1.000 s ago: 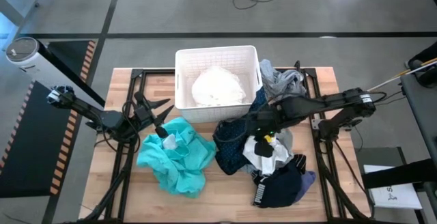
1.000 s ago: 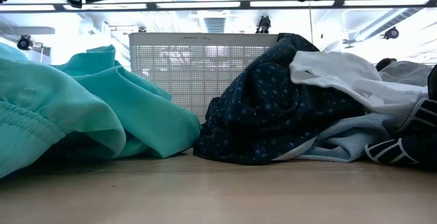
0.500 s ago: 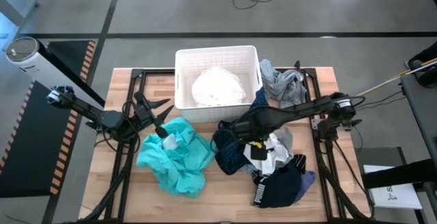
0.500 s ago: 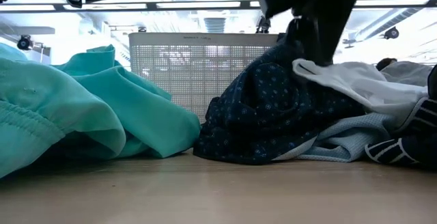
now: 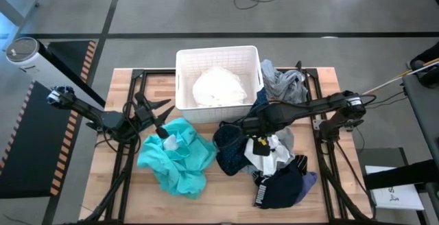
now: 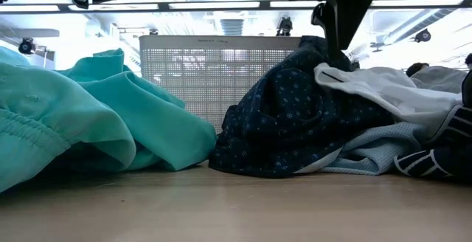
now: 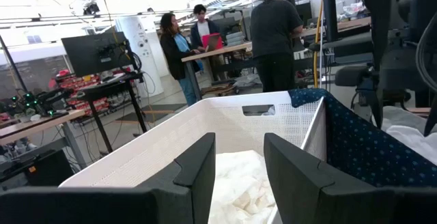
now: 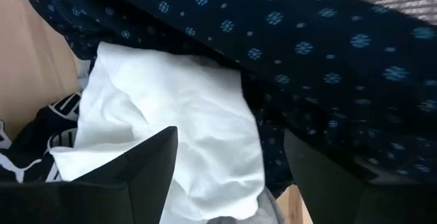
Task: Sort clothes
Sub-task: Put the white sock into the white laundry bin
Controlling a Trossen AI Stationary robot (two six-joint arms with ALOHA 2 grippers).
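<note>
two arms, one heap of laundry

several garments lie bunched on the table (image 5: pixel 322 184) in front of the white bin (image 5: pixel 184 81), which already holds a white garment (image 5: pixel 218 88). the large teal one (image 5: pixel 180 156) sits crumpled near the left side, right beside the main pile. that pile holds a navy dotted cloth (image 5: pixel 233 146) draped partly against the bin's wall, a white piece (image 5: pixel 271 155) on top of it, a navy-black garment with white lettering (image 5: pixel 278 184) nearest the front edge, a small lavender piece (image 5: pixel 311 178) at its side, and a grey garment (image 5: pixel 285 82) beside the bin.

the right gripper (image 8: pixel 225 176) hovers just above the white piece and dotted cloth with its fingers spread wide, holding nothing. the left gripper (image 7: pixel 239 173) waits near the teal garment, facing the bin, fingers parted and empty.

all of this is light, limp fabric that should sag and trail when lifted, and layers may drag neighbours along. the white piece looks best pinched at a raised fold near its middle, where the cloth stands proud of the dotted one; a grip at a flat edge would likely slip or catch two garments at once.
</note>
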